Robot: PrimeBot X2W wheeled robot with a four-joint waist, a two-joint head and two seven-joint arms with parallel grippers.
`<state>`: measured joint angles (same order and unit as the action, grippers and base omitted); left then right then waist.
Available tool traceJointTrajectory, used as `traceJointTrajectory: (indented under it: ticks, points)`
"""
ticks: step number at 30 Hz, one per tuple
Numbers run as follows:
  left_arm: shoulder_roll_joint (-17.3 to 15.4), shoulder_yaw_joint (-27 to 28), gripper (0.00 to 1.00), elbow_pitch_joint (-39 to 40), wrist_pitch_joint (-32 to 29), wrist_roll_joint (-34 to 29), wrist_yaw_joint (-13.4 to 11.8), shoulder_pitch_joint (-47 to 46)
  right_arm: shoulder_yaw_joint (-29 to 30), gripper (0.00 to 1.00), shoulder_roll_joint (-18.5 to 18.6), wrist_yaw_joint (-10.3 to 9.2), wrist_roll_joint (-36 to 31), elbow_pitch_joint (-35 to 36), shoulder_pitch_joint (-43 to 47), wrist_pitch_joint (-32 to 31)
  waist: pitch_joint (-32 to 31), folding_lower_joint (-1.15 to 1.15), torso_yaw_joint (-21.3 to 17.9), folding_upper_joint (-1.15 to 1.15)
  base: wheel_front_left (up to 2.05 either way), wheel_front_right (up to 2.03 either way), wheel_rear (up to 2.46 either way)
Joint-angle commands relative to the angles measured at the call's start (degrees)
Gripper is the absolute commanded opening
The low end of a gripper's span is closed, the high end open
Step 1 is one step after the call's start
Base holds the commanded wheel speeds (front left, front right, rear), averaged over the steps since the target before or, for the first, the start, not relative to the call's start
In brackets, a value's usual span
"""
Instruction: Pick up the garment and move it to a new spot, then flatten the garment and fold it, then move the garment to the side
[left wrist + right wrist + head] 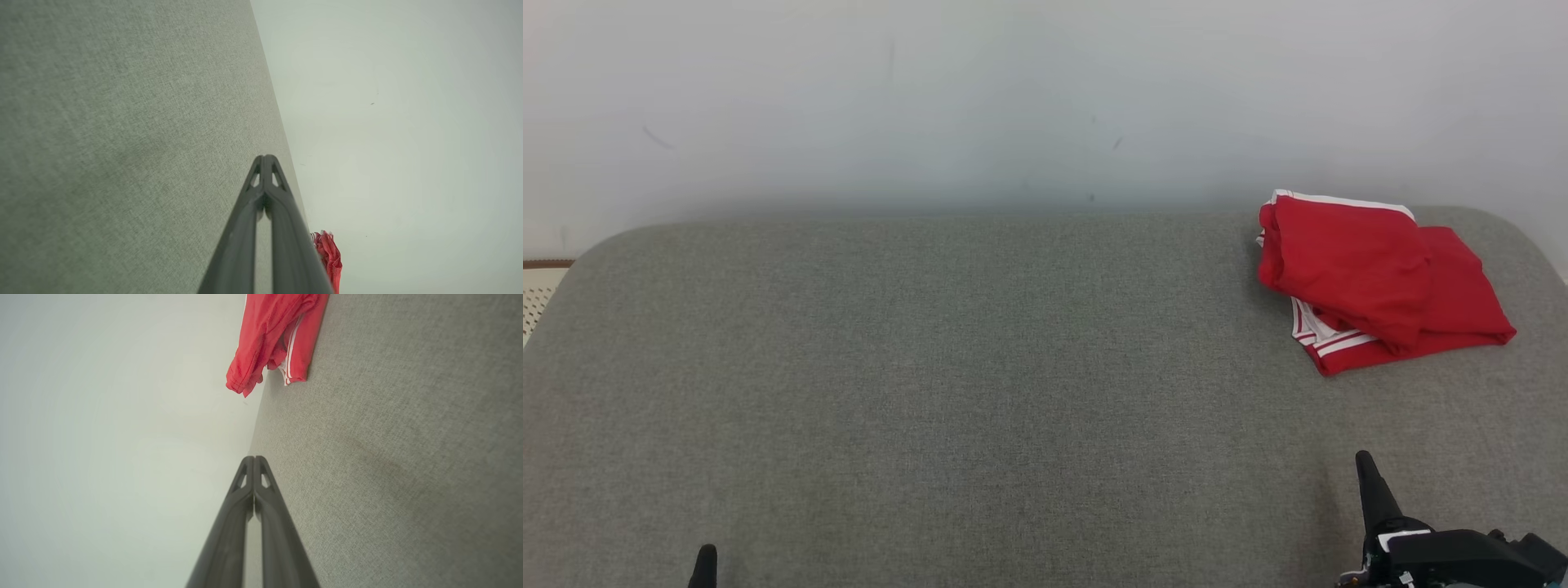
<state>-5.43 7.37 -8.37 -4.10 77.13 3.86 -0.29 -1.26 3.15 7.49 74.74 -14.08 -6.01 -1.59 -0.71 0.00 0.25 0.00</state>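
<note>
Clearly, the red garment (1380, 282) was seen bunched at the far right of the grey cushion (931, 367), straight ahead of the right gripper (1365, 462) and well apart from the left gripper (704, 557), both pressed closed and empty, so the right arm was judged nearer.

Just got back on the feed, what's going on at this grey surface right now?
Nothing is being handled at this moment. The red fabric garment with white stripes lies loosely folded at the far right of the grey woven fabric surface, touched by neither arm. The left gripper and right gripper sit at the near edge, jaws shut and holding nothing; the right one is nearer the garment.
</note>
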Motion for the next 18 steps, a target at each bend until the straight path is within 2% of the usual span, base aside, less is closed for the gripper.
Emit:
traceJointTrajectory:
  ticks: [1, 18]
  points:
    - [0.0, 0.6, 0.0, 0.0, -0.4, 1.6, 0.3, -0.9, 0.2, 0.0, -0.1, 0.0, 1.4, 0.0, -0.9, -0.3, 0.0, 0.0, 0.0, 0.0, 0.0, 0.0, 0.0]
    - [1.3, 2.9, 0.0, -1.7, -2.8, 8.8, 2.3, -2.1, 1.0, 0.0, -0.2, 0.0, 10.1, -1.0, -1.7, -1.4, 0.6, 0.0, -0.1, 0.0, 0.0, 0.0, 0.0]
